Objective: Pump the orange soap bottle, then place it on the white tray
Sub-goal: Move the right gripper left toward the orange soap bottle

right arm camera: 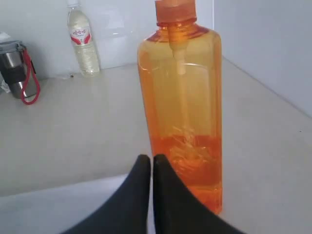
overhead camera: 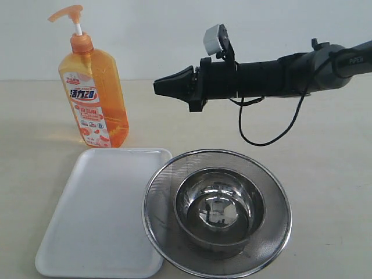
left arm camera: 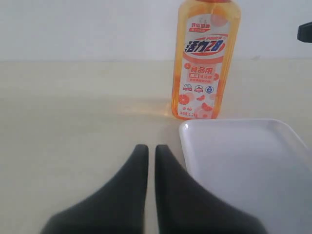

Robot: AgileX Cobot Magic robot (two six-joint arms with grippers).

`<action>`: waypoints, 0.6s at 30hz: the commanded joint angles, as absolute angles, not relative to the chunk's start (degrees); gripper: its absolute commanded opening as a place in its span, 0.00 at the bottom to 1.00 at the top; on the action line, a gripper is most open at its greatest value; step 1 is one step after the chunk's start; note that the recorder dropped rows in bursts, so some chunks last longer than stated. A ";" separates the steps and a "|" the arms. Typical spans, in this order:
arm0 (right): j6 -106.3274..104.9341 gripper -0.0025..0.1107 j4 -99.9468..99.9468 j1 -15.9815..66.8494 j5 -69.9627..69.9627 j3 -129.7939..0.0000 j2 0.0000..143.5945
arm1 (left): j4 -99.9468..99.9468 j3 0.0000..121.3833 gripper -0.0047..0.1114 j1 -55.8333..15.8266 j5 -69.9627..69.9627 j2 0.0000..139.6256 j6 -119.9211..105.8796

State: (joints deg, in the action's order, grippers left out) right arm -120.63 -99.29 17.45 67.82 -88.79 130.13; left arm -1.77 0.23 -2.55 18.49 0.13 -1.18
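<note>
Plainly, the right end effector (overhead camera: pixel 157 87) is closed, empty, near the orange soap bottle (overhead camera: pixel 93 99).

The scene is brightly and evenly lit by soft, diffuse light, and only faint, blurred shadows are cast on the table (overhead camera: pixel 325 174). The bottle (overhead camera: pixel 93 96) is lit through, and an orange glow is thrown onto the table just beside its base. Next to the bottle, the tray (overhead camera: pixel 99 215) is rendered almost featureless, with a bluish tint in the left wrist view. Bright reflections are seen in the bowl (overhead camera: pixel 220 210), farther from the bottle. The left gripper (left arm camera: pixel 151 147) and right gripper (right arm camera: pixel 150 157) are shown out of focus, with soft edges.
</note>
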 commanded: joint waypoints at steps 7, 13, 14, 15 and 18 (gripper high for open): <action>-120.28 0.02 -98.97 23.56 57.25 -93.46 129.81 | -2.17 0.00 0.08 -2.46 17.74 0.00 -0.51; -113.61 0.02 -98.57 23.96 53.16 -93.46 129.81 | -2.17 0.00 0.08 -2.46 17.74 0.00 -0.51; -112.03 0.02 -98.57 23.96 51.45 -93.46 129.81 | -2.17 0.00 0.08 -2.46 17.74 0.00 -0.51; -110.43 0.02 -98.57 23.96 50.41 -93.46 129.81 | -2.17 0.00 0.08 -2.46 17.74 0.00 -0.51; -109.26 0.09 -98.44 23.96 50.59 -93.46 129.81 | -2.17 0.00 0.08 -2.46 17.74 0.00 -0.51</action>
State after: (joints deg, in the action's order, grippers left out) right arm -110.86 -98.64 24.00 50.69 -93.06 130.13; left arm -1.77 0.23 -2.55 18.49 0.13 -1.18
